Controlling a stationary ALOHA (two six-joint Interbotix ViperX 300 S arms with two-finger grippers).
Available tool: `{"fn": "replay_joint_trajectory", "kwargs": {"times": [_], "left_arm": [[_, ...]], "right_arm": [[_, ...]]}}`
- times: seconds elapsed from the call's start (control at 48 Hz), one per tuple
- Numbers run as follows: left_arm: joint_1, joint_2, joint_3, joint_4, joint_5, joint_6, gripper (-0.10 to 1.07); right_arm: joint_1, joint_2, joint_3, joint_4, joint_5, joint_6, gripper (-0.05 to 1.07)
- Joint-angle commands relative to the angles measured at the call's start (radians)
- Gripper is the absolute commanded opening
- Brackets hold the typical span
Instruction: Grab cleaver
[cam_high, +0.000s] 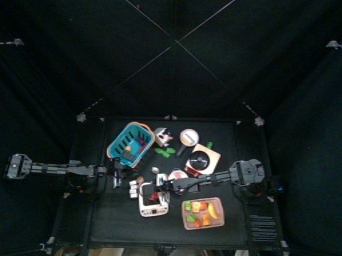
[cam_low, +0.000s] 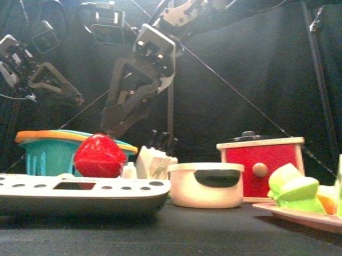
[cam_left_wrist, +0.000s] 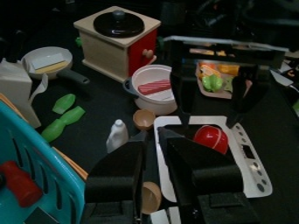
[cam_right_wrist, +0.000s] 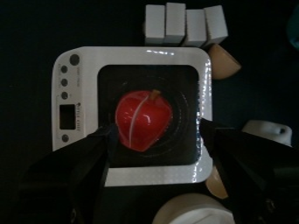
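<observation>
Pale and boxy, a knife block with dark handles sticking out stands at the edge of the left wrist view. It stands just beside a small pan (cam_left_wrist: 47, 59) with a yellow filling and near two green pods (cam_left_wrist: 59, 118) lying on the black worktop (cam_left_wrist: 105, 101). The teal basket (cam_left_wrist: 35, 166) rises close by, and a red box grinder (cam_left_wrist: 117, 39) with a black knob sits beyond the pan. Neither pincer touches the knife block. The right pincer (cam_right_wrist: 152, 144) hangs well apart from it, over a white kitchen scale (cam_right_wrist: 82, 105), its jaws spread to either side of a red fruit (cam_right_wrist: 142, 118) that rests on the scale's dark plate, without clamping it. The left pincer (cam_left_wrist: 155, 162) hovers low beside the basket, pointed toward the scale and a white bowl (cam_left_wrist: 152, 87); whether it is apart or together cannot be told.
</observation>
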Motion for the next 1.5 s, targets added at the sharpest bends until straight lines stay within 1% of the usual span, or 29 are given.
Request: {"fn": "replay_joint_trajectory", "kwargs": {"times": [0.0, 0.104, 0.146, 0.271, 0.354, 0.417, 0.521, 0.583, 0.667, 0.75, 0.792, 0.854, 0.917, 0.958, 1.042, 1.125, 1.208, 1.271, 1.292, 1.375, 1.479], "left_arm": [[0.0, 0.002, -0.014, 0.0, -0.005, -0.002, 0.62], [0.002, 0.002, -0.023, 0.002, -0.005, 0.002, 0.62], [0.003, 0.002, -0.032, 0.002, -0.006, 0.002, 0.62], [0.012, 0.002, -0.046, -0.008, -0.005, -0.003, 0.62], [0.021, 0.002, -0.058, -0.025, -0.006, -0.002, 0.62], [0.037, 0.002, -0.074, -0.037, -0.006, 0.0, 0.62], [0.066, 0.002, -0.101, -0.043, -0.006, 0.002, 0.62], [0.087, 0.002, -0.118, -0.044, -0.005, 0.002, 0.62], [0.109, 0.002, -0.137, -0.044, 0.0, 0.002, 0.62], [0.124, -0.003, -0.15, -0.043, 0.015, 0.002, 0.62], [0.13, -0.009, -0.153, -0.043, 0.025, 0.002, 0.62], [0.138, -0.02, -0.15, -0.043, 0.041, 0.002, 0.62], [0.146, -0.034, -0.143, -0.043, 0.052, 0.002, 0.62], [0.149, -0.041, -0.138, -0.041, 0.054, 0.003, 0.62], [0.15, -0.063, -0.132, -0.028, 0.06, 0.003, 0.62], [0.152, -0.081, -0.121, -0.015, 0.066, 0.003, 0.62], [0.155, -0.091, -0.104, -0.009, 0.067, 0.003, 0.62], [0.161, -0.095, -0.094, -0.011, 0.067, 0.002, 0.62], [0.163, -0.095, -0.094, -0.011, 0.067, 0.003, 0.62], [0.167, -0.095, -0.094, -0.009, 0.067, 0.003, 0.62], [0.173, -0.095, -0.092, -0.008, 0.067, 0.005, 0.62]], "right_arm": [[-0.037, -0.124, 0.041, 0.035, -0.074, 0.002, 1.02], [-0.089, -0.206, 0.109, 0.095, -0.17, 0.006, 1.02], [-0.126, -0.239, 0.137, 0.14, -0.215, 0.006, 1.02], [-0.215, -0.287, 0.169, 0.261, -0.308, 0.005, 1.02], [-0.255, -0.29, 0.16, 0.305, -0.341, 0.005, 1.02], [-0.275, -0.287, 0.143, 0.313, -0.35, 0.005, 1.02], [-0.316, -0.258, 0.086, 0.322, -0.348, 0.009, 1.02], [-0.337, -0.241, 0.052, 0.353, -0.345, 0.012, 1.02], [-0.365, -0.224, 0.003, 0.408, -0.321, 0.009, 1.02], [-0.403, -0.216, -0.046, 0.463, -0.255, 0.012, 1.02], [-0.423, -0.212, -0.071, 0.503, -0.201, 0.012, 1.02], [-0.453, -0.195, -0.121, 0.581, -0.091, 0.012, 1.02], [-0.466, -0.179, -0.166, 0.624, -0.006, 0.012, 1.02], [-0.471, -0.169, -0.199, 0.634, 0.038, 0.012, 1.02], [-0.48, -0.138, -0.265, 0.626, 0.114, 0.015, 1.02], [-0.5, -0.117, -0.31, 0.612, 0.166, 0.025, 1.02], [-0.522, -0.095, -0.353, 0.583, 0.21, 0.103, 1.02], [-0.532, -0.08, -0.382, 0.509, 0.261, 0.181, 1.02], [-0.532, -0.072, -0.399, 0.459, 0.298, 0.222, 1.02], [-0.529, -0.058, -0.439, 0.298, 0.382, 0.314, 1.02], [-0.514, -0.026, -0.469, 0.138, 0.423, 0.38, 1.02]]}}
